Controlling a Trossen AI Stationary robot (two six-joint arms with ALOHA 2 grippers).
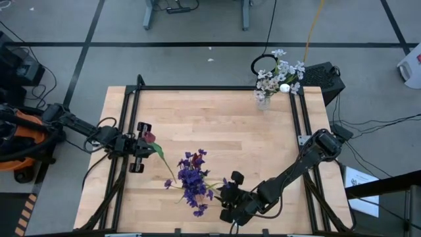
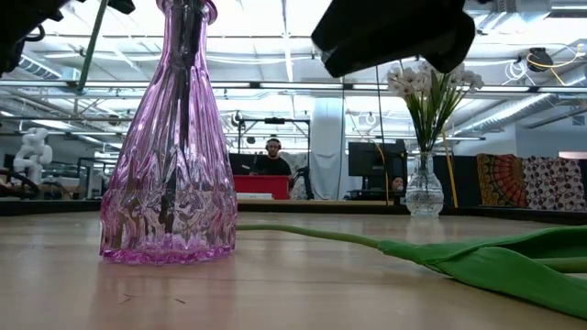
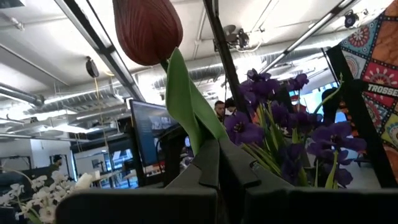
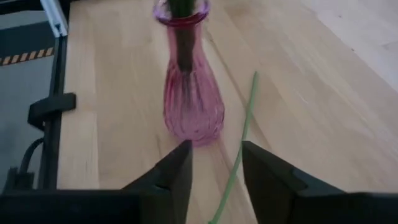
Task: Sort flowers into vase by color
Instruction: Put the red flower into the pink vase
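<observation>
Dark red tulip (image 1: 149, 137): light, floppy; my left gripper (image 1: 140, 147) fingers pinch its stem at 9 o'clock; right gripper (image 1: 231, 195) fingers parted, empty

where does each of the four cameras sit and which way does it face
High: overhead, looking down; both arms, left gripper holding a red tulip, right gripper by the purple flowers.
Low: table height, looking across; pink vase, clear vase.
Left wrist: past shut fingers to the tulip.
Right wrist: past open fingers at the pink vase.
Low and right wrist views share the pink vase.
</observation>
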